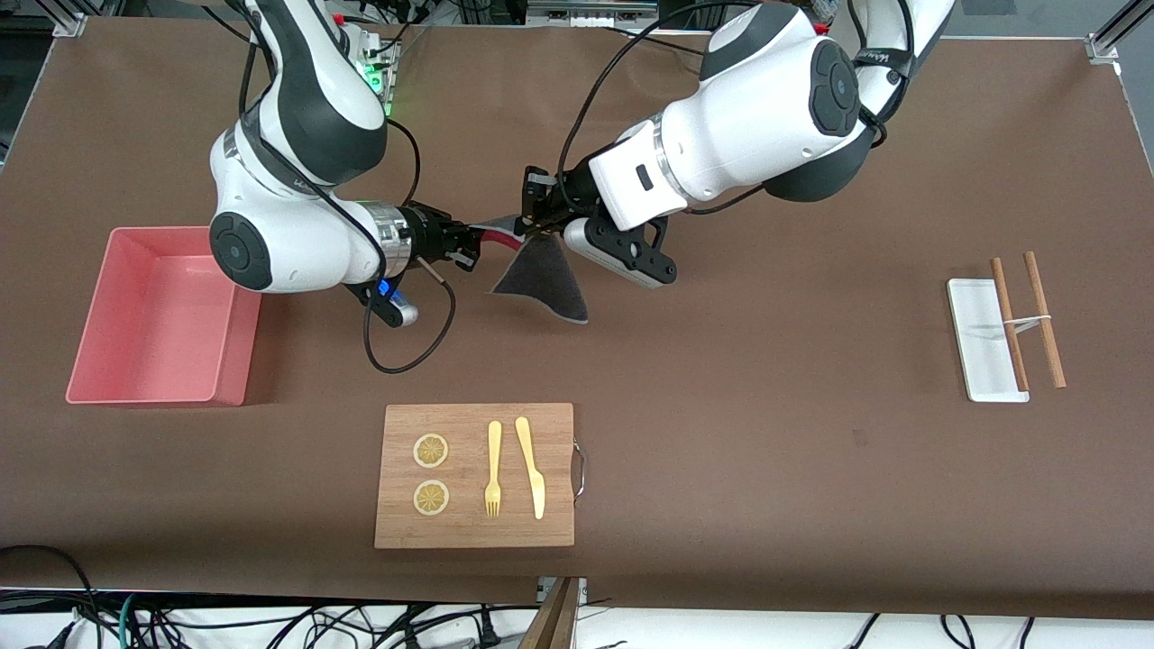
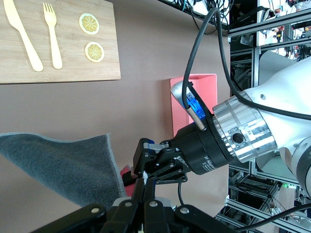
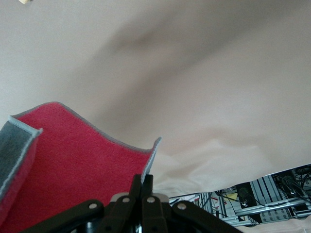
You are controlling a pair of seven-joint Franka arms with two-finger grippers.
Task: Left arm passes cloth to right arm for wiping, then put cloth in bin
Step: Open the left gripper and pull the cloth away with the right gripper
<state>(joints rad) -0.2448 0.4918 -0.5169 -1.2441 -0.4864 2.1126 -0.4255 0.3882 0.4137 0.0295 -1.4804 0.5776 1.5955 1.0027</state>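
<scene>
A wooden cutting board (image 1: 475,475) lies nearest the front camera, carrying two lemon slices (image 1: 431,451), a yellow fork (image 1: 493,469) and a yellow knife (image 1: 531,466). Farther from the camera, above the middle of the brown table (image 1: 766,433), both arms meet in the air around the cloth (image 1: 541,275).

The left arm (image 1: 766,117) reaches in from its base. The left gripper (image 1: 534,225) has its jaws closed on one top edge of the cloth. The right arm (image 1: 288,180), with its silver wrist ring and blue light, points its right gripper (image 1: 471,243) toward the left one, and its jaws are closed on the cloth's neighbouring edge. The cloth hangs between them, dark grey face toward the front camera, magenta-red face showing in the right wrist view.

The pink bin (image 1: 162,315) sits at the right arm's end of the table, beside that arm. At the left arm's end lies a small white tray (image 1: 983,338), with two brown sticks (image 1: 1044,320) tied by a band, one stick resting across the tray.
</scene>
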